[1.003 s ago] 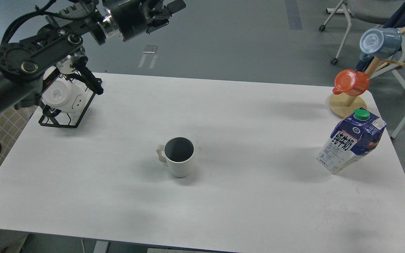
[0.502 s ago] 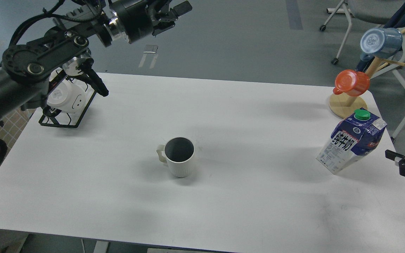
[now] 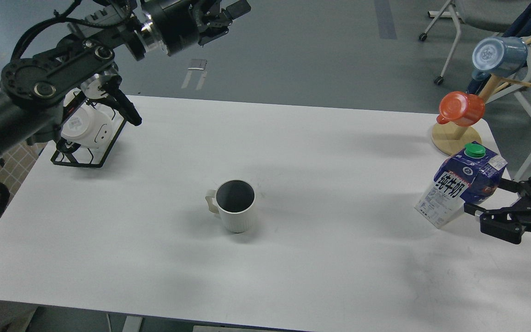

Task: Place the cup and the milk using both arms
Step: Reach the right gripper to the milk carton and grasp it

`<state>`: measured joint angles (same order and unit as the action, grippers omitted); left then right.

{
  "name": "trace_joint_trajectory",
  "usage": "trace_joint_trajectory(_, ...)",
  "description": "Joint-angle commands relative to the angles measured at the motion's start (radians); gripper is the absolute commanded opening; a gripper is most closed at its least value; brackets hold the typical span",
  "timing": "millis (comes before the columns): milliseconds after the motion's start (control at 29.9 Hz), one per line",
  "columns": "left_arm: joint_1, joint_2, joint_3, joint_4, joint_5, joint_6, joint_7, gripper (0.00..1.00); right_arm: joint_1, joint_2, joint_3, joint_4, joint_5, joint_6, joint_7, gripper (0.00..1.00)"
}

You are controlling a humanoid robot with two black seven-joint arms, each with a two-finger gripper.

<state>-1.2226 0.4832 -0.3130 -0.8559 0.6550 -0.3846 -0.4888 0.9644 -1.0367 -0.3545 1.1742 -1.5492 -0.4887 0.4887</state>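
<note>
The cup (image 3: pixel 235 206), a ribbed cream-white mug with a dark inside, stands upright near the middle of the white table (image 3: pixel 321 152), handle to the left. The milk (image 3: pixel 461 189), a blue and white carton with a green cap, stands near the table's right edge. My right gripper (image 3: pixel 484 197) comes in from the right edge. It is open, with one finger behind and one in front of the carton's right side. My left gripper (image 3: pixel 226 20) is high above the table's far left, well away from the cup, empty, with its fingers apart.
A black wire rack (image 3: pixel 88 143) holding smooth white mugs (image 3: pixel 85 127) sits at the table's far left, under my left arm. A wooden mug tree (image 3: pixel 454 138) with an orange cup (image 3: pixel 461 108) and a blue cup (image 3: pixel 498 55) stands at the far right corner. Chairs stand beyond.
My right gripper has come in from the right edge up to the milk carton's side. My left arm has barely moved. The cup and the milk have not moved.
</note>
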Motion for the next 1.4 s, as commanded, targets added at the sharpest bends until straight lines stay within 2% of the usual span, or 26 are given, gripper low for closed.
trace_joint_trajectory(0, 0.0, 0.001, -0.003, 0.0, 0.0, 0.0, 0.0, 0.98, -0.099, 0.059, 0.095, -0.059, -0.002, 0.0, 0.0, 1.0)
trace_joint_trajectory(535, 0.017, 0.005, -0.003, 0.0, 0.0, 0.0, 0.0, 0.98, -0.13, 0.109, 0.173, -0.113, -0.009, 0.0, 0.0, 1.0)
trace_joint_trajectory(936, 0.023, 0.008, -0.003, 0.0, 0.0, 0.001, 0.0, 0.98, -0.122, 0.106, 0.201, -0.111, -0.02, 0.0, 0.0, 0.89)
trace_joint_trajectory(1003, 0.023, 0.008, -0.003, 0.0, 0.0, 0.001, 0.0, 0.98, -0.122, 0.104, 0.2, -0.11, -0.02, 0.0, 0.0, 0.8)
trace_joint_trajectory(1070, 0.023, 0.006, -0.005, 0.0, 0.0, 0.001, 0.0, 0.98, -0.128, 0.101, 0.2, -0.11, -0.022, 0.0, 0.0, 0.6)
trace_joint_trajectory(1137, 0.025, 0.006, -0.005, 0.0, 0.0, 0.001, 0.0, 0.98, -0.131, 0.102, 0.198, -0.111, -0.023, 0.0, 0.0, 0.29)
trace_joint_trajectory(1170, 0.023, 0.006, -0.005, 0.0, 0.0, 0.001, 0.0, 0.98, -0.135, 0.102, 0.2, -0.111, -0.026, 0.0, 0.0, 0.0)
trace_joint_trajectory(1371, 0.025, 0.008, -0.005, 0.0, 0.0, 0.001, 0.0, 0.98, -0.136, 0.09, 0.204, -0.099, -0.023, 0.0, 0.0, 0.0)
